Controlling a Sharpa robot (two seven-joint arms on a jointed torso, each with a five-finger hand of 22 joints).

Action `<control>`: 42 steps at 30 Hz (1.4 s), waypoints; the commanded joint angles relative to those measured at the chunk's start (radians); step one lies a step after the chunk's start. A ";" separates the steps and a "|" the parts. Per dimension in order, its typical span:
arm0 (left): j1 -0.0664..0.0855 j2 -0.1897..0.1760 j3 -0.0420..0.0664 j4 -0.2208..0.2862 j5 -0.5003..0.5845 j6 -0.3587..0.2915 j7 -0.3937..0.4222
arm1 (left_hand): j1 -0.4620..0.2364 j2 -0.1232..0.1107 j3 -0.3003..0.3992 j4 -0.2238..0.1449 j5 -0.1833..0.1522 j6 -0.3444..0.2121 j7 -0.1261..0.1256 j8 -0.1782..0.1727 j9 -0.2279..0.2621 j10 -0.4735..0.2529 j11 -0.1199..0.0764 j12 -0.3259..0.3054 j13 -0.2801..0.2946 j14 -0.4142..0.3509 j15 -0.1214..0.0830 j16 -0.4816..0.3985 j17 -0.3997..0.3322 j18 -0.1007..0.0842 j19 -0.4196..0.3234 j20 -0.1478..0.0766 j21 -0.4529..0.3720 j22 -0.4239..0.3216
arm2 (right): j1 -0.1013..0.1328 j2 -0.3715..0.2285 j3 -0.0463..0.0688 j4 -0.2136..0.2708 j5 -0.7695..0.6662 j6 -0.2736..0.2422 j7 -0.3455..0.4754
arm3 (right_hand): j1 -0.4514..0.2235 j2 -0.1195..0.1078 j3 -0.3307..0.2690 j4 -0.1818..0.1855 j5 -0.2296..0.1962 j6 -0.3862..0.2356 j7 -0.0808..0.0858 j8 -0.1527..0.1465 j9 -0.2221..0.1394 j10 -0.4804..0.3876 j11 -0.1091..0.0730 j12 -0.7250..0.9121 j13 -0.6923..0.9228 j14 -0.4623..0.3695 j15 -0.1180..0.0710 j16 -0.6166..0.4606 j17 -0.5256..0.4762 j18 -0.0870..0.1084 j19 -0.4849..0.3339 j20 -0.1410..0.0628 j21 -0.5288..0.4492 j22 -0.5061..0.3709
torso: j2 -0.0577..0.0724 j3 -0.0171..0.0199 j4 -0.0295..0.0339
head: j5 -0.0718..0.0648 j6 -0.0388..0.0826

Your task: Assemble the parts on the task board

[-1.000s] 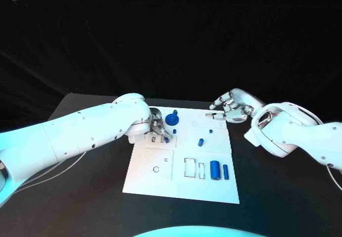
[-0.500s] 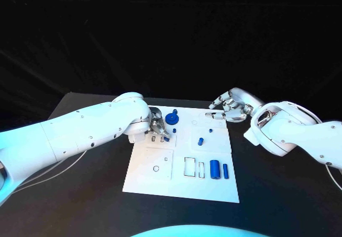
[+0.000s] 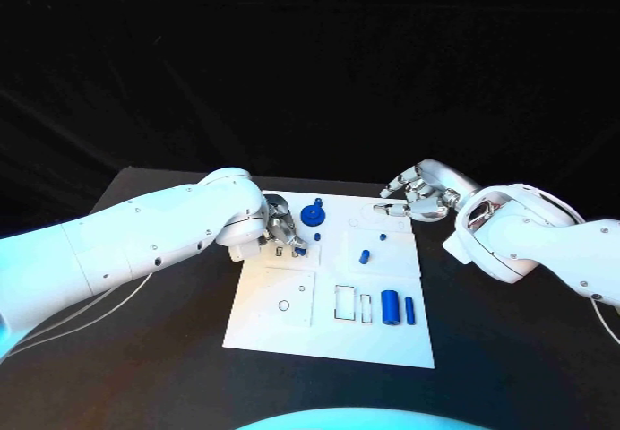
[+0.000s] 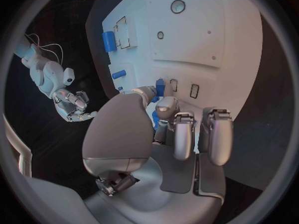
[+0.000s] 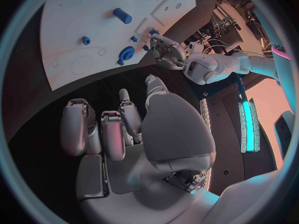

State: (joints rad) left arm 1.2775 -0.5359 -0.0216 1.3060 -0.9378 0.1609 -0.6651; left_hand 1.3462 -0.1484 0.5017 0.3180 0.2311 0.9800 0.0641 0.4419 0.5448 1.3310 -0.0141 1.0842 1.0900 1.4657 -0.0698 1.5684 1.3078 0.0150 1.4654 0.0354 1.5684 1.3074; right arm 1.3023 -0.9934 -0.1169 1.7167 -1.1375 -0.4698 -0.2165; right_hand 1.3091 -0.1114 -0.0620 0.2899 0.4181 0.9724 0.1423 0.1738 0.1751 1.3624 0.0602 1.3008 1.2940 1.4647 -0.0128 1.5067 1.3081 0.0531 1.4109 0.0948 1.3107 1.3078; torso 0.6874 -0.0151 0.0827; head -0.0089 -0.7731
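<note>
Your left hand [image 3: 283, 236] is sitting over the far-left part of the white board [image 3: 271, 327], at about ten o'clock from the board's middle. Its fingers [image 4: 176, 127] are curling down over a small blue piece [image 4: 160, 87] by the two little rectangular slots; in the left wrist view the thumb and a fingertip are closing on that piece, so I'm reading it as pinched, though the contact itself is partly hidden.

Just beside that hand, at about one o'clock from it, the blue gear-shaped part [image 3: 312, 214] is standing on the board with a small blue peg [image 3: 316, 237] near it.

Your right hand [image 3: 416, 201] is hovering at the board's far-right corner, around one o'clock from the middle. Its fingers [image 5: 112, 132] are curled in loosely with nothing between them, and it is touching no part.

Across the middle of the board, a short blue pin [image 3: 365, 257] and a smaller blue dot [image 3: 382, 238] are lying near each other, at about two o'clock. Down at four o'clock, a thick blue cylinder [image 3: 391, 308] is lying just beside a thin blue rod [image 3: 409, 311], both lengthwise and close to the outlined rectangular recesses [image 3: 345, 303]. On the near-left panel, a small ring outline [image 3: 283, 307] is showing at about seven o'clock.

The board is lying flat on the black table [image 3: 142, 358], and both white arms are reaching in over its far end.
</note>
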 commanded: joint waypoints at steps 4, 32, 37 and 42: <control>0.001 -0.022 0.001 0.022 0.060 -0.070 0.010 | -0.013 -0.020 0.193 -0.185 0.001 -0.003 -0.005 0.010 0.162 0.014 -0.002 0.007 0.006 0.105 -0.002 0.002 0.263 -0.015 0.105 -0.004 0.002 0.263 | -0.001 -0.001 0.000 -0.001 -0.012 0.012 -0.002 | -0.002 0.009 -0.006 -0.002 0.003 0.000 -0.008 0.005 0.001 -0.002 -0.008 -0.003 0.000 0.072 -0.005 -0.006 0.127 0.014 -0.005 -0.004 -0.005 0.068 | 0.000 -0.0002 0.0010 | 0.002 0.000; -0.022 -0.033 0.000 0.054 -0.165 -0.079 0.020 | -0.035 -0.050 0.211 -0.216 -0.001 0.007 -0.010 0.022 0.186 0.023 -0.007 0.001 -0.001 0.105 -0.006 0.002 0.263 -0.015 0.105 -0.007 0.002 0.263 | -0.002 -0.002 -0.001 0.000 -0.012 0.011 0.001 | -0.002 0.009 -0.007 -0.002 0.004 0.000 -0.008 0.005 0.001 -0.002 -0.008 -0.004 -0.001 0.072 -0.005 -0.006 0.127 0.014 -0.004 -0.004 -0.005 0.068 | 0.002 -0.0002 0.0001 | 0.003 -0.008; -0.024 -0.032 -0.001 0.052 -0.168 -0.071 0.017 | -0.038 -0.052 0.211 -0.218 -0.001 0.008 -0.011 0.023 0.189 0.025 -0.008 0.002 -0.001 0.105 -0.006 0.002 0.263 -0.015 0.105 -0.007 0.002 0.263 | -0.002 -0.002 -0.001 0.001 -0.012 0.011 0.002 | -0.002 0.009 -0.007 -0.002 0.004 0.000 -0.008 0.005 0.001 -0.002 -0.008 -0.004 -0.001 0.072 -0.005 -0.006 0.127 0.014 -0.004 -0.004 -0.005 0.068 | 0.002 0.0001 -0.0004 | 0.004 -0.009; -0.027 -0.030 -0.001 0.051 -0.170 -0.062 0.013 | -0.042 -0.055 0.211 -0.220 -0.002 0.009 -0.012 0.025 0.191 0.026 -0.009 0.001 -0.002 0.105 -0.007 0.002 0.263 -0.015 0.105 -0.008 0.002 0.263 | -0.002 -0.002 -0.001 0.002 -0.012 0.011 0.002 | -0.002 0.009 -0.007 -0.002 0.004 0.000 -0.008 0.005 0.001 -0.002 -0.008 -0.004 -0.001 0.072 -0.005 -0.006 0.127 0.014 -0.004 -0.004 -0.005 0.068 | 0.002 -0.0001 -0.0005 | 0.004 -0.008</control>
State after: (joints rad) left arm 1.2510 -0.5684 -0.0229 1.3558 -1.0914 0.0820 -0.6549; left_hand 1.3033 -0.1992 0.5634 0.2557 0.2252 0.9812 0.0635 0.4621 0.5490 1.3488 -0.0244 1.0893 1.0893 1.4656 -0.0697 1.5683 1.3074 0.0149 1.4653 0.0356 1.5684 1.3080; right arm 1.3012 -0.9956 -0.1174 1.7169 -1.1377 -0.4693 -0.2174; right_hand 1.3070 -0.1094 -0.0620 0.2898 0.4181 0.9724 0.1423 0.1738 0.1751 1.3624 0.0602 1.3008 1.2941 1.4648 -0.0127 1.5067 1.3076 0.0531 1.4109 0.0947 1.3107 1.3073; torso 0.6892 -0.0151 0.0822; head -0.0050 -0.7819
